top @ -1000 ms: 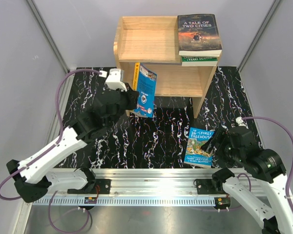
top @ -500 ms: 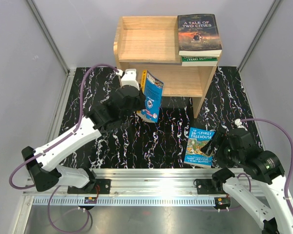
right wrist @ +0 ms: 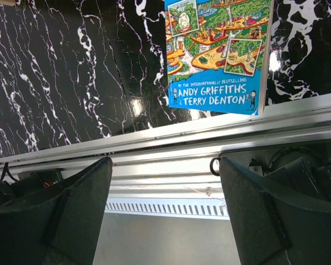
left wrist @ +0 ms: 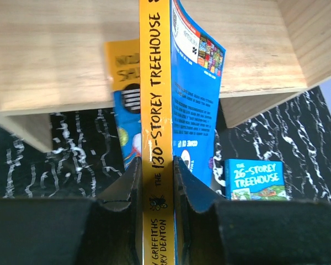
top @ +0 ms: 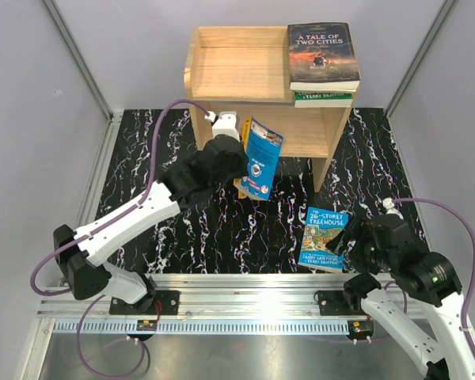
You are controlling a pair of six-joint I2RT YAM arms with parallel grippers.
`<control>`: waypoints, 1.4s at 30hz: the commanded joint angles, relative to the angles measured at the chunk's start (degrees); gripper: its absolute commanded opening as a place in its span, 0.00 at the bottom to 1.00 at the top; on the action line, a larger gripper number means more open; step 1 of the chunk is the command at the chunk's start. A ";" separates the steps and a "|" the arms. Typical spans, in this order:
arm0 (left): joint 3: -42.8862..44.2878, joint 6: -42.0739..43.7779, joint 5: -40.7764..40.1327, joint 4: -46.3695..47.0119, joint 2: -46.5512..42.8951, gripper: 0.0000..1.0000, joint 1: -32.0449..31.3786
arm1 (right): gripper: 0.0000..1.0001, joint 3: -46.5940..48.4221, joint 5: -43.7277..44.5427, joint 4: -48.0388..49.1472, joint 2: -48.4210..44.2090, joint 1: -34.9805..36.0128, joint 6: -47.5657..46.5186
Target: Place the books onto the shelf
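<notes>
Two stacked books (top: 323, 54) sit on the shelf (top: 237, 71); two remain.
The left gripper (left wrist: 156, 165) pinches the yellow-spined book (top: 261, 158); the right gripper (right wrist: 164, 165), wide and empty, probably targets the flat blue book (top: 324, 237).

The top view is bright and sharp. Soft light comes from above, so shadows are weak. The black table (right wrist: 55, 66) is shiny. In the right wrist view it has small white glare spots, and the metal rail (right wrist: 209, 144) gleams too. The fingers (right wrist: 71, 210) of the right gripper (right wrist: 165, 161) look dark and a bit soft. In the left wrist view the spine of the book (left wrist: 157, 110) is clear, but its yellow flap is blurry. The fingers (left wrist: 124, 185) of the left gripper (left wrist: 156, 165) are close to the lens, dark and fuzzy.
</notes>
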 commanded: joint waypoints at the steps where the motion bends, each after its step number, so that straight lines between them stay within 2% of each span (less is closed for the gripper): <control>1: 3.20 -0.11 3.51 0.17 4.31 0.00 0.25 | 0.86 -0.38 2.32 0.09 -0.98 0.40 0.96; 5: 3.73 -0.64 5.27 1.22 5.99 0.00 0.24 | 0.87 -1.69 -0.31 4.55 -0.28 0.40 0.87; 9: 4.35 -0.73 5.80 1.23 6.43 0.00 0.16 | 0.86 -4.86 -9.08 19.20 3.75 0.48 0.61; 15: 6.19 -0.64 5.88 -0.18 7.31 0.00 0.25 | 0.86 -6.62 -14.91 38.54 16.66 0.31 2.63; 20: 7.95 -1.25 7.29 -1.58 7.49 0.00 0.16 | 0.86 -7.41 -16.22 53.94 33.18 -0.39 5.00; 23: 10.06 -1.26 8.34 -2.63 7.84 0.00 0.16 | 0.86 -9.42 -21.66 66.24 41.08 -2.15 9.47; 25: 12.07 -1.17 9.05 -3.25 8.36 0.00 0.24 | 0.87 -11.97 -24.92 79.05 44.00 -2.77 15.61; 29: 14.89 -0.56 9.75 -5.36 9.59 0.00 0.33 | 0.87 -20.40 -25.81 100.93 44.64 -3.03 27.04; 33: 16.04 -0.03 10.19 -6.51 9.95 0.00 0.77 | 0.87 -25.51 -25.19 111.77 42.62 -3.03 32.50; 36: 15.52 0.32 11.07 -6.60 9.60 0.00 1.21 | 0.87 -25.00 -24.49 110.41 42.17 -3.03 31.73; 38: 15.16 0.15 11.77 -6.16 9.34 0.00 1.39 | 0.87 -22.63 -25.19 109.52 45.06 -3.03 30.32; 42: 15.33 0.15 13.18 -5.63 9.25 0.00 1.65 | 0.86 -19.02 -29.58 116.78 54.28 -2.77 33.21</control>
